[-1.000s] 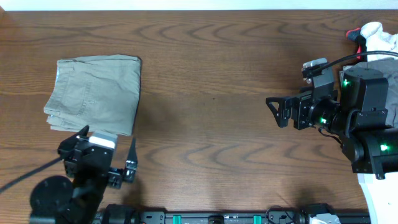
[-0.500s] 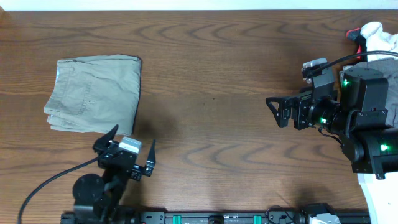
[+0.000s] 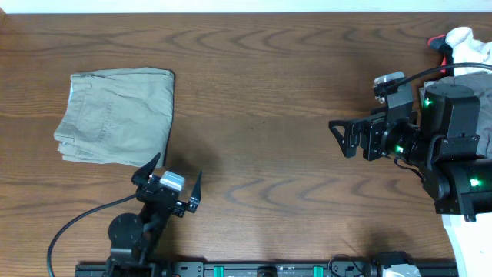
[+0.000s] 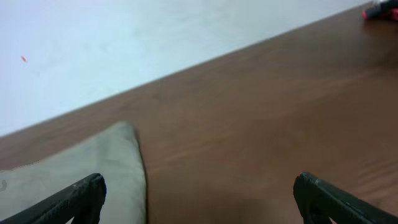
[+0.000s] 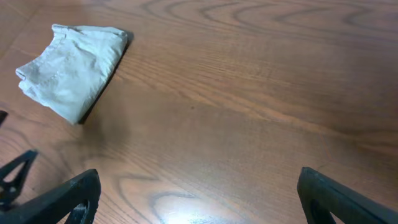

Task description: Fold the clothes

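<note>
The pale khaki-green shorts (image 3: 115,115) lie folded into a compact rectangle on the left of the wooden table. They also show in the left wrist view (image 4: 68,171) and in the right wrist view (image 5: 71,62). My left gripper (image 3: 167,178) is open and empty, just below and right of the shorts' lower right corner, near the front edge. My right gripper (image 3: 342,138) is open and empty over the right part of the table, far from the shorts.
A white-and-red cloth item (image 3: 461,42) and a darker grey garment (image 3: 484,115) lie at the far right edge behind the right arm. A red object (image 4: 382,9) shows at the top right of the left wrist view. A pale wall borders the table's far side.
My left arm has swung to the right along the front edge, from below the shorts' left part to beside their lower right corner. The right arm and the shorts have not moved.
</note>
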Controlling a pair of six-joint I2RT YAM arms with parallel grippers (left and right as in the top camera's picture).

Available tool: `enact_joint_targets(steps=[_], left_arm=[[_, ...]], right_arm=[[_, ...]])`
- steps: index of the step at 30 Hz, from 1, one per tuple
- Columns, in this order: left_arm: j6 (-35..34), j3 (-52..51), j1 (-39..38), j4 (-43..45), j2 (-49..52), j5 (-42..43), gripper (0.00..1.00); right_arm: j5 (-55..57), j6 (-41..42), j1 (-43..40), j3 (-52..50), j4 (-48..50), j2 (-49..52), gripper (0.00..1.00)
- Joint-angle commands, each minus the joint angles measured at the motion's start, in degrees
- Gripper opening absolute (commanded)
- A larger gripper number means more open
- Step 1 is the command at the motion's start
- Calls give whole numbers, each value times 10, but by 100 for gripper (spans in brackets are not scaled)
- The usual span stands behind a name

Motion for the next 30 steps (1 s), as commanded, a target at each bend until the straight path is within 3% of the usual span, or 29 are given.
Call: enact_joint_targets(steps=[1,30], left_arm=[[-9,-20,-1,4,-6,9,98],[-9,-31,-1,17,-5,9,98]], right_arm=[[2,-2,-3,5,-1,0,99],[2,-3,-3,5,-1,0,99]])
